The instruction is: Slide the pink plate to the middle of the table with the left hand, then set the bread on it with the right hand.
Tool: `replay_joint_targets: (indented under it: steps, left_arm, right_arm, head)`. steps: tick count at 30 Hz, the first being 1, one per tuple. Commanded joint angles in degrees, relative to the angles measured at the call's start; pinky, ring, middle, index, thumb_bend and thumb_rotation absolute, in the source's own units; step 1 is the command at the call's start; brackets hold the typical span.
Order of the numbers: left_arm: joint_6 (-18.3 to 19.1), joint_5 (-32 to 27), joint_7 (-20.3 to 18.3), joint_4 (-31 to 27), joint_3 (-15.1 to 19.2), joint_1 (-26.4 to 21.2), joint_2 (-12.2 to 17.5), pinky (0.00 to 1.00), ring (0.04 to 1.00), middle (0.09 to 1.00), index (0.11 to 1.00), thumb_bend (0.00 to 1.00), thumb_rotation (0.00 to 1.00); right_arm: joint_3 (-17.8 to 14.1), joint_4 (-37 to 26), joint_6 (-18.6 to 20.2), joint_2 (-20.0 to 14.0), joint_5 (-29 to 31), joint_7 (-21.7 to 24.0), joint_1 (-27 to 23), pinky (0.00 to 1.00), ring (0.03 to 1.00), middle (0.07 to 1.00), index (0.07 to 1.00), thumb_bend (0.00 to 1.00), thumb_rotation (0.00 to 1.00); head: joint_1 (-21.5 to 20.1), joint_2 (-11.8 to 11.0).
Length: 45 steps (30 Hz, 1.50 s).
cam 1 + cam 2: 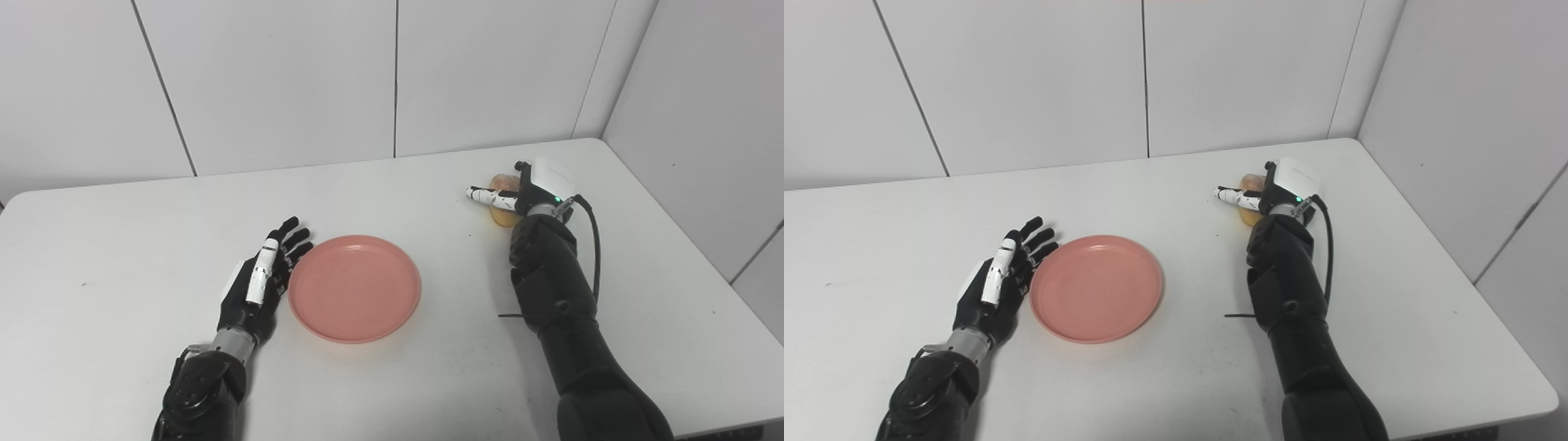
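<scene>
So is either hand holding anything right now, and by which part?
The right hand is at the bread, but whether its fingers have closed around it cannot be told. The left hand lies open beside the pink plate, holding nothing.

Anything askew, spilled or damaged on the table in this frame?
Nothing stands out. The pink plate lies flat and bare beside the open left hand; the right hand is at the bread, grip unclear. No spills show.
</scene>
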Motion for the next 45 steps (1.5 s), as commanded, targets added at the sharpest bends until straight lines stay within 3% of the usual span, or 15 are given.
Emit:
replay_joint_targets:
  steps: [1, 12, 15, 18, 22, 23, 24, 27, 29, 30, 31, 37, 39, 45]
  left_arm:
    - [2.6, 0.3, -0.2, 0.3, 0.1, 0.9, 0.4, 0.88, 0.886, 0.899, 0.893, 0.35, 1.0]
    - [3.1, 0.4, -0.2, -0.5, -0.1, 1.0, 0.3, 0.89, 0.887, 0.902, 0.895, 0.34, 1.0]
    - [3.3, 0.3, -0.1, -0.6, -0.1, 1.1, 0.2, 0.88, 0.884, 0.898, 0.892, 0.34, 1.0]
    - [3.3, 0.4, -0.2, -0.8, -0.2, 1.1, 0.3, 0.88, 0.885, 0.898, 0.892, 0.34, 1.0]
    - [3.2, 0.6, -0.2, -0.5, -0.3, 1.1, 0.4, 0.89, 0.887, 0.901, 0.896, 0.35, 1.0]
    - [3.2, 0.6, -0.1, -0.5, -0.2, 1.1, 0.3, 0.88, 0.884, 0.898, 0.893, 0.35, 1.0]
    - [3.4, 0.6, -0.1, -0.6, -0.2, 1.1, 0.3, 0.88, 0.883, 0.896, 0.891, 0.35, 1.0]
    - [3.6, 0.5, 0.0, -0.7, -0.2, 1.1, 0.2, 0.88, 0.883, 0.895, 0.89, 0.35, 1.0]
    - [3.6, 0.5, 0.0, -0.7, -0.2, 1.1, 0.1, 0.88, 0.882, 0.893, 0.889, 0.35, 1.0]
    - [3.6, 0.5, 0.0, -0.7, -0.2, 1.1, 0.1, 0.88, 0.881, 0.892, 0.889, 0.35, 1.0]
    - [3.6, 0.5, 0.0, -0.8, -0.3, 1.1, 0.1, 0.88, 0.881, 0.893, 0.89, 0.35, 1.0]
    - [3.6, 0.5, 0.1, -0.9, -0.4, 1.1, -0.1, 0.87, 0.88, 0.895, 0.891, 0.34, 1.0]
    - [3.6, 0.5, 0.1, -0.7, -0.3, 1.1, -0.1, 0.87, 0.878, 0.892, 0.889, 0.34, 1.0]
    - [3.5, 0.4, 0.0, -0.2, -0.4, 0.9, -0.1, 0.88, 0.884, 0.897, 0.891, 0.35, 1.0]
  right_arm:
    - [0.2, -0.9, -0.3, -1.0, 0.2, -1.2, -3.6, 0.72, 0.798, 0.833, 0.836, 1.0, 0.68]
    - [1.4, 2.1, -0.3, -1.3, -0.4, -0.9, -4.8, 0.69, 0.796, 0.827, 0.843, 1.0, 0.7]
    - [1.2, 3.4, -0.3, -1.4, -0.2, -1.4, -5.3, 0.75, 0.848, 0.874, 0.891, 0.99, 0.68]
    - [1.5, 5.7, -0.3, -2.0, 3.6, -4.1, -5.8, 0.69, 0.786, 0.82, 0.821, 0.96, 0.59]
    - [4.6, 7.3, -1.1, -3.3, 8.5, -9.9, -5.3, 0.59, 0.716, 0.767, 0.74, 0.93, 0.47]
    - [5.1, 7.6, -1.9, -3.5, 9.9, -11.7, -5.2, 0.54, 0.671, 0.732, 0.723, 0.91, 0.4]
    - [5.8, 8.0, -2.3, -3.7, 10.9, -13.2, -5.1, 0.4, 0.514, 0.604, 0.677, 0.88, 0.33]
    - [8.0, 8.7, -2.7, -4.7, 13.9, -15.0, -5.2, 0.3, 0.388, 0.494, 0.601, 0.85, 0.27]
    - [9.6, 9.3, -2.5, -5.4, 15.5, -14.9, -5.3, 0.29, 0.369, 0.469, 0.532, 0.81, 0.22]
    - [10.4, 9.7, -2.3, -5.7, 16.2, -15.0, -5.4, 0.28, 0.36, 0.463, 0.504, 0.64, 0.18]
    - [11.0, 9.9, -2.6, -6.0, 17.1, -15.1, -5.4, 0.27, 0.355, 0.459, 0.491, 0.56, 0.16]
    - [14.5, 9.2, -1.6, -7.2, 20.2, -15.1, -5.4, 0.23, 0.282, 0.388, 0.483, 0.52, 0.13]
    - [15.0, 8.7, -1.2, -7.4, 20.7, -15.6, -5.5, 0.24, 0.294, 0.405, 0.516, 0.52, 0.03]
    - [16.4, 4.5, -0.4, -8.2, 20.6, -15.3, -4.6, 0.27, 0.341, 0.424, 0.522, 0.53, 0.0]
  head:
    - [0.0, 0.1]
    - [0.2, 0.3]
    - [0.2, 0.3]
    - [0.3, 0.3]
    - [0.4, 0.4]
    - [0.3, 0.5]
    - [0.3, 0.5]
    - [0.5, 0.5]
    - [0.5, 0.6]
    - [0.5, 0.6]
    - [0.6, 0.6]
    - [0.7, 0.7]
    - [0.7, 0.7]
    - [1.2, 0.8]
